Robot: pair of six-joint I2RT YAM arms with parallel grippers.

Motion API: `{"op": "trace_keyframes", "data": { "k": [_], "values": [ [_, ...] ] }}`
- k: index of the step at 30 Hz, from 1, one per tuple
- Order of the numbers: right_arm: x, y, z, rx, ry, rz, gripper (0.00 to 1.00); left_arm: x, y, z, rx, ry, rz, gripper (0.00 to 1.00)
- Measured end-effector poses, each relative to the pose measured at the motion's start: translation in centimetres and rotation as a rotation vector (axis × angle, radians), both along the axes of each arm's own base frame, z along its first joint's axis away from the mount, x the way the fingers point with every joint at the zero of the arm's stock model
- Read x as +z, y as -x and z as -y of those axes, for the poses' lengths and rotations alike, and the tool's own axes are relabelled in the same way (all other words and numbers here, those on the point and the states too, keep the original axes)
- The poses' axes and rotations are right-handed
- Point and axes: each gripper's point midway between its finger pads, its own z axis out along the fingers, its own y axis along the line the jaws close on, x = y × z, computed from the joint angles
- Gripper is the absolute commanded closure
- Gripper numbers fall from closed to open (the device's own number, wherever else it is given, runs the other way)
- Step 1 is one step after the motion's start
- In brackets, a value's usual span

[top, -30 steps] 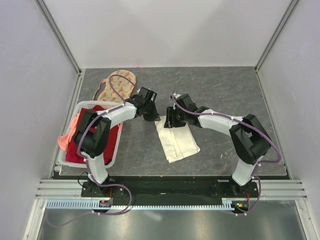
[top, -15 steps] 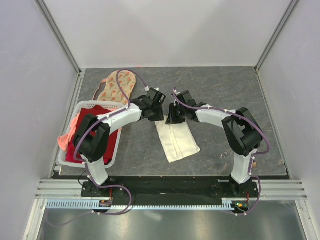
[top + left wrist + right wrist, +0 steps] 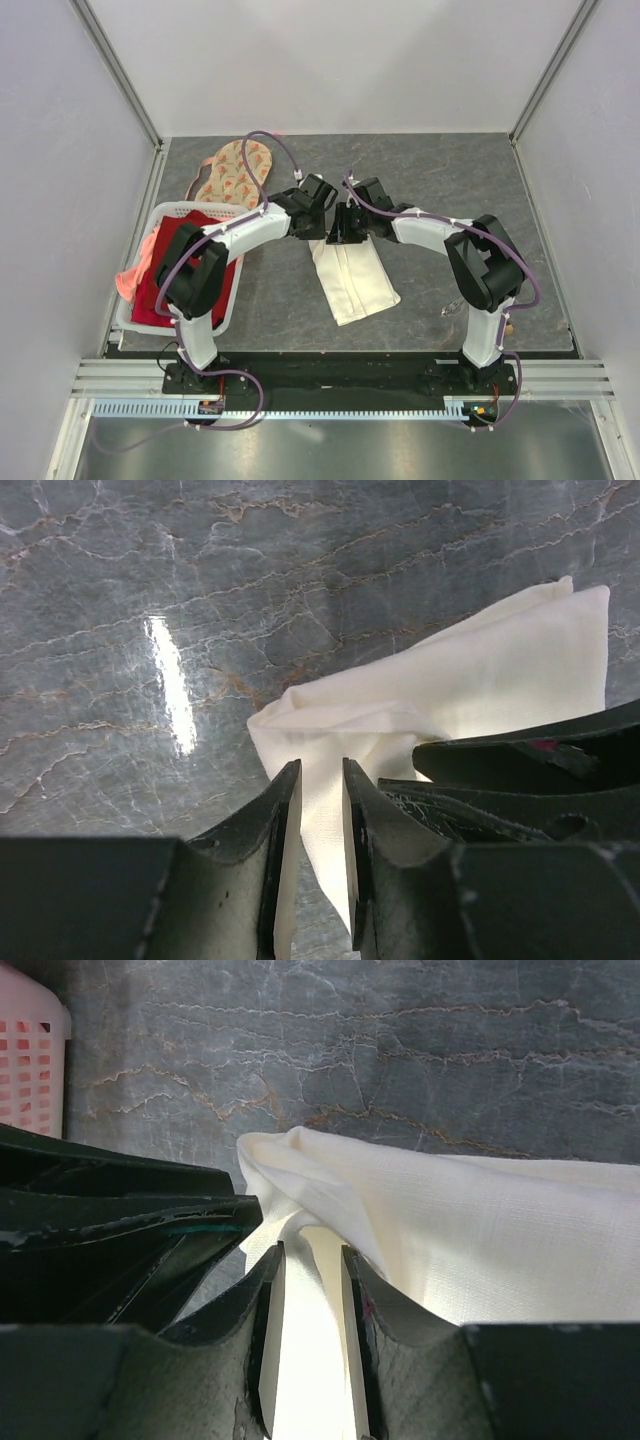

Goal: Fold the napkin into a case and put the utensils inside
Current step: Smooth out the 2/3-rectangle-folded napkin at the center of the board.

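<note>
Turning in place over the last second, the left gripper [image 3: 320,770] now sits just beside the right gripper [image 3: 311,1253] at the far end of the napkin [image 3: 355,282]. Each pair of fingers is nearly closed, at a raised fold of the cream cloth at that end. The napkin lies as a narrow folded rectangle mid-table, its near end flat on the grey table [image 3: 450,180]. The gold utensils [image 3: 452,307] lie well to its right. A pale pink basket [image 3: 172,214] holding a red cloth [image 3: 190,252] stands at the left, with a peach floral cloth [image 3: 232,172] just beyond it.
</note>
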Motion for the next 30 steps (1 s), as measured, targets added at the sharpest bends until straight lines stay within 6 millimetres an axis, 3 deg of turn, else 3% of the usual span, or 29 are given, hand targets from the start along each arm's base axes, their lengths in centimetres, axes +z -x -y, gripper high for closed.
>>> {"op": "trace_keyframes", "data": {
  "k": [23,26,30],
  "values": [
    [-0.2,-1.1,0.6,-0.031,-0.032,-0.017,0.74,-1.3,0.3,1.3,-0.040,-0.026,-0.024,0.56],
    [-0.3,-1.3,0.7,-0.034,-0.035,-0.018,0.75,-1.3,0.4,1.3,-0.043,-0.030,-0.023,0.57],
    [-0.4,-1.3,0.5,-0.033,-0.047,-0.026,0.78,-1.4,0.6,1.3,-0.047,-0.036,-0.028,0.67]
  ]
}}
